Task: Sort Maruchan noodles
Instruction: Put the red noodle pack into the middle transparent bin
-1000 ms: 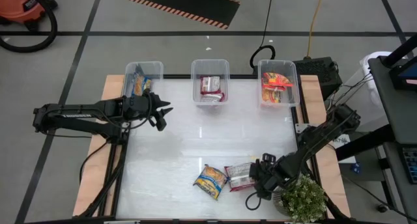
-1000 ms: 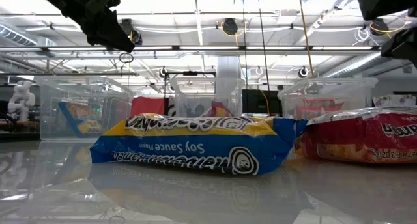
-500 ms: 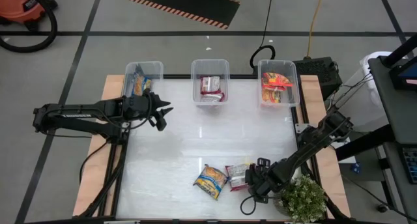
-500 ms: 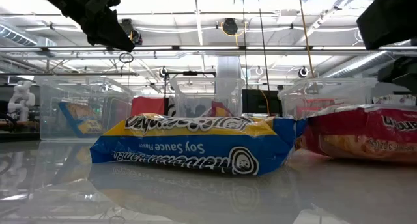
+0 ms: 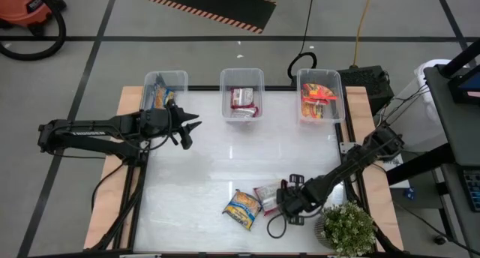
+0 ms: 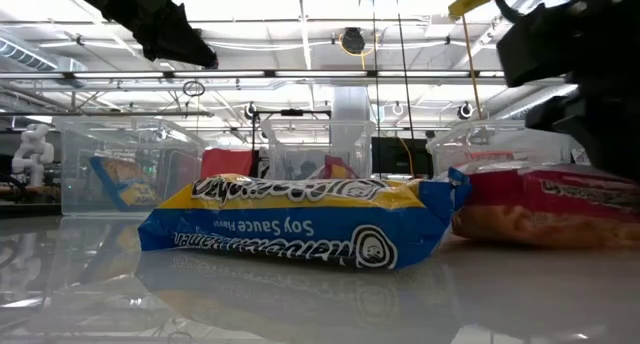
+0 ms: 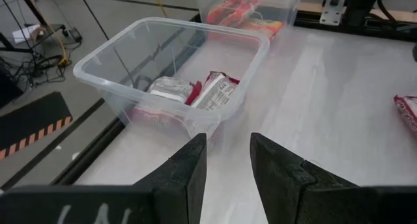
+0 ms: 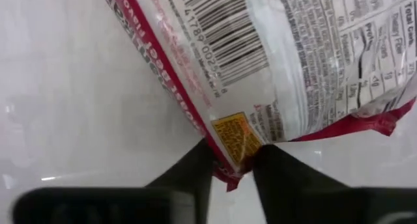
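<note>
Three bins [image 5: 242,78] along the bench's far edge hold sorted packets; two remain near the front edge: right gripper [image 8: 231,164] pinches the maroon packet [image 5: 266,197], blue-yellow packet [image 5: 242,208] lies loose; left gripper [image 7: 228,162], part-open, holds nothing.

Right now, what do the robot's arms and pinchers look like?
Both arms are dark, almost black, made of long thin tubes with chunky joints. The left arm has small white lettering along its side. Each one ends in two flat dark fingers, like the left gripper and the right gripper. A thin black cable loops beside the right arm.
</note>
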Controlling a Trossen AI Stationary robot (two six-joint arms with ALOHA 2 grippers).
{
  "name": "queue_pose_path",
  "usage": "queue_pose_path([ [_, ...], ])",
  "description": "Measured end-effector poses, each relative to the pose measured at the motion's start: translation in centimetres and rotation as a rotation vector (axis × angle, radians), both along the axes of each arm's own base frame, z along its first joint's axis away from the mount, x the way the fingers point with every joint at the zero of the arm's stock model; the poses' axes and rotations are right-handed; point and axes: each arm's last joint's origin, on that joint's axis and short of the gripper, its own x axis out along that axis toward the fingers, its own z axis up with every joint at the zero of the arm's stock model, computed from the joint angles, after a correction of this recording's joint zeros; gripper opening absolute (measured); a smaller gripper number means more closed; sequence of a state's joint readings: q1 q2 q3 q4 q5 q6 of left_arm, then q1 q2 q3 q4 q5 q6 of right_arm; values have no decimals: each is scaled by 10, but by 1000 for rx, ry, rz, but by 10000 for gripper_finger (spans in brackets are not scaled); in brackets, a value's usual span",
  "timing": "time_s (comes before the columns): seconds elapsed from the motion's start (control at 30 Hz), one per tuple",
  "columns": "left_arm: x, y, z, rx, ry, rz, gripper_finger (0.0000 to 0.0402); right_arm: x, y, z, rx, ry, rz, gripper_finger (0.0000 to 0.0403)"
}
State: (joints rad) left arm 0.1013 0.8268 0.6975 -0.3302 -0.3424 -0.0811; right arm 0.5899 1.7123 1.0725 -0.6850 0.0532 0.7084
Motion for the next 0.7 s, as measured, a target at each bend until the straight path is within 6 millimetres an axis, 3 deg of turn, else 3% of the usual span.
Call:
queue_pose_path([
  [0.23,0,0,0,-21,-10,11,124,8,-18,8,-9,-24,63,9],
  [0.47,0,0,0,-22,-10,11,124,11,-46,42,-34,-160,101,4],
  [0.7,-1,2,0,-13,-10,40,124,5,-80,88,-273,-409,103,1],
])
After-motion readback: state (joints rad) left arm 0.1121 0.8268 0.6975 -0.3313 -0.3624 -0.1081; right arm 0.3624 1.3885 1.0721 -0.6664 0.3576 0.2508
